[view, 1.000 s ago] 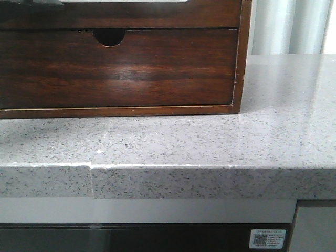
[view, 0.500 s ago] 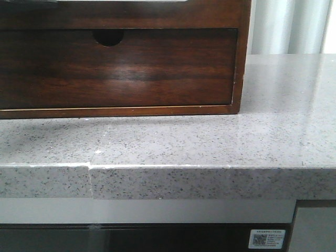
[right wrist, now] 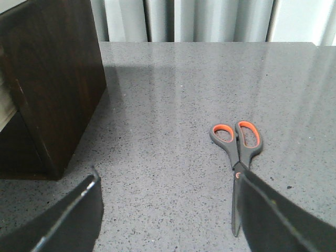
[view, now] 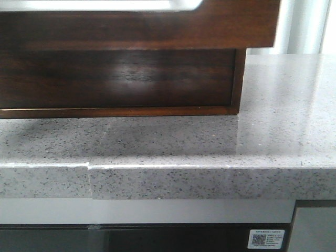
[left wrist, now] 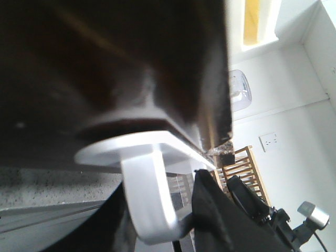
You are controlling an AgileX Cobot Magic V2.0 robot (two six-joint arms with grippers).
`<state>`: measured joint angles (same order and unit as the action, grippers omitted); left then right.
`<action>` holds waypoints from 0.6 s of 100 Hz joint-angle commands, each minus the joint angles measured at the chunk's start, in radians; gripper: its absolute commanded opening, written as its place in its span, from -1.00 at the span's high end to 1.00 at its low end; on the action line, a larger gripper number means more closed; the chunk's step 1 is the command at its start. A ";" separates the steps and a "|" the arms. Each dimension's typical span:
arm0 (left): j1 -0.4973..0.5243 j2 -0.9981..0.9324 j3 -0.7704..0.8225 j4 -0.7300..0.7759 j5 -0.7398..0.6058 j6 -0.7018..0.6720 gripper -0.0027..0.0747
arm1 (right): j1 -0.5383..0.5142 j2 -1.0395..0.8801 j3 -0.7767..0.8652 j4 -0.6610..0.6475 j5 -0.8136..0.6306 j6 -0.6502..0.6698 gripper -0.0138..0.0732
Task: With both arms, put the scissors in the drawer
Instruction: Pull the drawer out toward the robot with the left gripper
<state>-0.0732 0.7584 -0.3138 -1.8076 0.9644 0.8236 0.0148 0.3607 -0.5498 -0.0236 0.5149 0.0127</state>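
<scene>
In the front view the drawer (view: 157,29), dark-brown with a whitish strip on its top edge, stands pulled out over the notched lower drawer (view: 121,79). In the left wrist view my left gripper (left wrist: 157,220) has its dark fingers (left wrist: 210,210) on either side of a white hook-shaped handle (left wrist: 149,194) under the dark wood (left wrist: 105,63). The scissors (right wrist: 239,152), grey with orange-lined loops, lie flat on the counter. My right gripper (right wrist: 168,210) is open just above the counter. Its finger (right wrist: 278,220) covers part of the blades. No gripper shows in the front view.
The wooden drawer cabinet (view: 239,79) stands on a speckled grey stone counter (view: 210,147), whose front edge (view: 184,181) is near the camera. The cabinet's side (right wrist: 47,89) is close to my right gripper. Curtains (right wrist: 184,21) hang behind the counter.
The upper drawer has slid out toward the camera and now overhangs and hides the finger notch of the lower drawer.
</scene>
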 commanded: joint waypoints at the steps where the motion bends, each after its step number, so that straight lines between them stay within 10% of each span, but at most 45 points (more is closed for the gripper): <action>1: 0.000 -0.058 -0.013 0.042 0.033 0.081 0.69 | -0.007 0.017 -0.038 -0.011 -0.072 -0.005 -0.43; 23: 0.000 -0.070 -0.011 0.040 0.023 0.068 0.53 | -0.007 0.017 -0.038 -0.011 -0.072 -0.005 -0.43; 42: 0.000 -0.070 -0.013 0.037 0.017 0.068 -0.48 | -0.007 0.017 -0.038 -0.011 -0.072 -0.005 -0.43; 60: 0.000 -0.070 -0.030 0.112 0.017 0.072 -0.50 | -0.007 0.017 -0.052 -0.011 -0.045 -0.005 -0.43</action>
<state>-0.0732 0.6897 -0.2984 -1.6862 0.9496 0.8846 0.0148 0.3607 -0.5523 -0.0236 0.5228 0.0128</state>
